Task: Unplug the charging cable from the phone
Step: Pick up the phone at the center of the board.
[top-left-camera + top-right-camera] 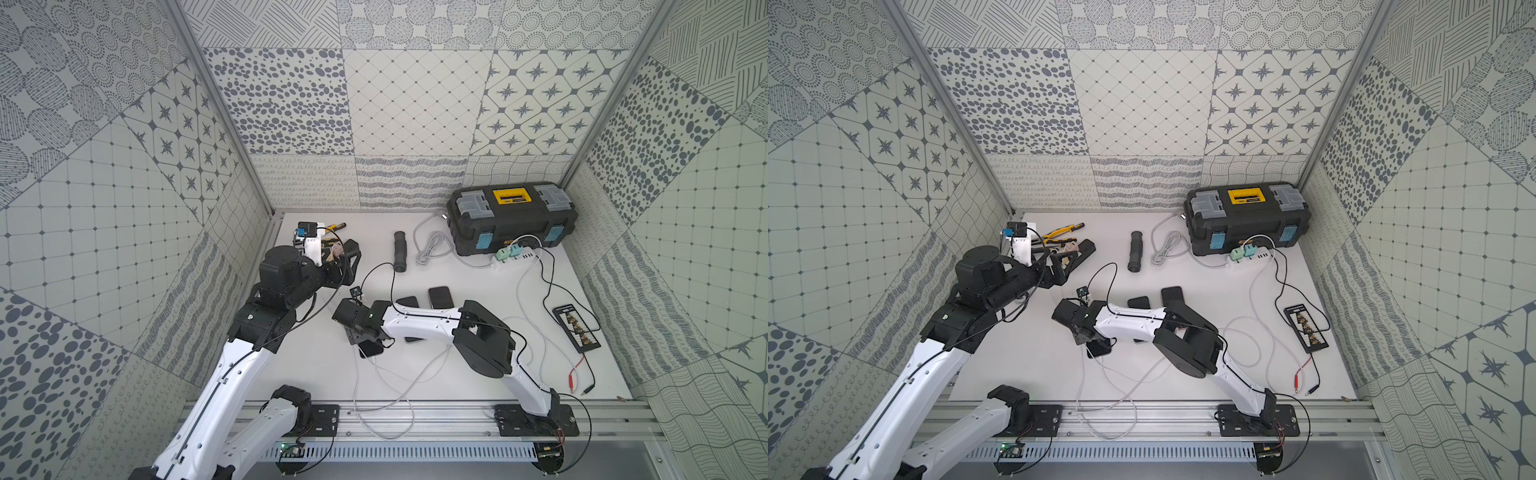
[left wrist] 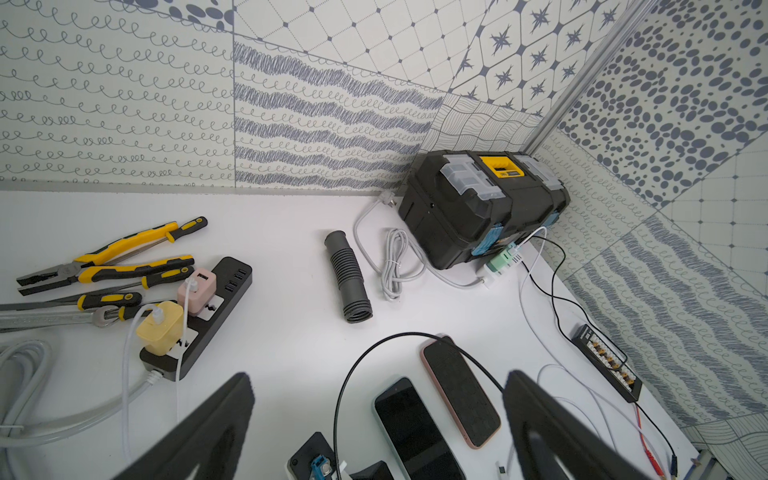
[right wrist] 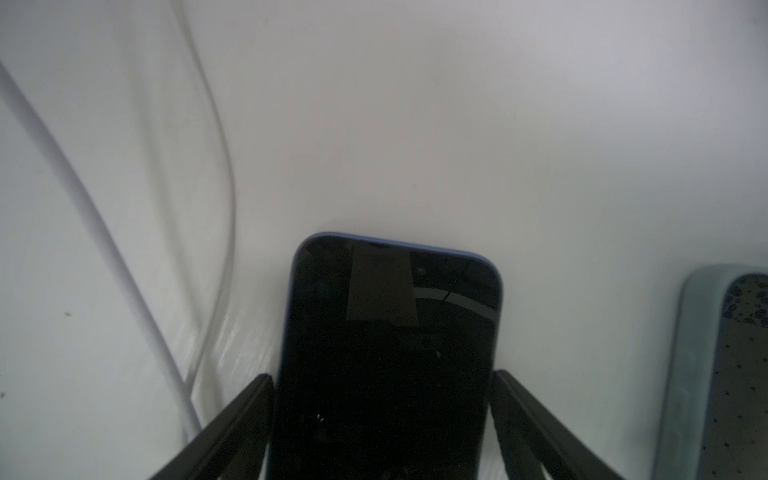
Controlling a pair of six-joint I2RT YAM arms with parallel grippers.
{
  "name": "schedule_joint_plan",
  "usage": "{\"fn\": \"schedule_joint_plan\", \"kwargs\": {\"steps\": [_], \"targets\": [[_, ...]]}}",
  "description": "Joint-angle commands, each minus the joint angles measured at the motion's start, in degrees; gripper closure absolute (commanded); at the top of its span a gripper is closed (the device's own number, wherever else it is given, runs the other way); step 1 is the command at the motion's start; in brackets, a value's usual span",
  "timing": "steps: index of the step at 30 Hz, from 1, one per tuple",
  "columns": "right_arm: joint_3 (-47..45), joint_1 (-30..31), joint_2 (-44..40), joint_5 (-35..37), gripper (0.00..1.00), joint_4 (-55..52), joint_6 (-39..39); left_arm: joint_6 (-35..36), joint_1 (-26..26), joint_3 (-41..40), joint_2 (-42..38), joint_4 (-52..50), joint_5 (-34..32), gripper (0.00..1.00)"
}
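Black-screened phone (image 3: 386, 353), blue-rimmed, lay flat on white bench (image 1: 316, 374), mid-front, under right wrist. Right fingers (image 3: 237, 415) straddled its long edges, at or just off them; grip could not be told. White cable (image 3: 83, 208) ran just beside. Left fingers (image 2: 208, 424) spread wide, high above bench.

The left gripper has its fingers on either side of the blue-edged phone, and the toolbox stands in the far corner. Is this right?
No: it is the right gripper that flanks the blue-edged phone, as the right wrist view shows. The toolbox part is correct.
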Motion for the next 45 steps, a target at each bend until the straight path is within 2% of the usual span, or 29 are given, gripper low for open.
{"fn": "schedule_joint_plan", "kwargs": {"steps": [1,12,22,26,37,40,45], "targets": [[-0.4,-0.4,0.6,0.2,0.20,-0.2,-0.3,1.1,0.7,-0.3,-0.3,-0.1,-1.1,0.02],[-0.9,-1.2,-2.5,0.7,0.29,0.7,-2.4,1.1,0.7,-0.3,-0.5,-0.1,-1.5,0.02],[-3.4,-3.0,-10.3,3.8,0.31,3.9,-6.7,0.8,0.7,-0.4,-0.6,0.5,-1.1,0.02],[-6.9,-4.4,-14.6,2.4,0.33,8.1,-9.3,0.8,0.7,-0.3,-0.7,0.8,-0.1,0.02],[-19.9,-9.7,-27.0,-9.2,0.34,22.1,-15.6,0.4,0.7,0.0,-1.0,2.0,2.5,0.02],[-24.0,-11.8,-30.4,-15.3,0.34,27.5,-16.2,0.4,0.7,-0.1,-1.0,2.5,4.1,0.02],[-29.2,-16.9,-33.7,-29.8,0.34,34.7,-15.6,0.3,0.7,0.1,-1.0,3.7,8.6,0.02]]}}
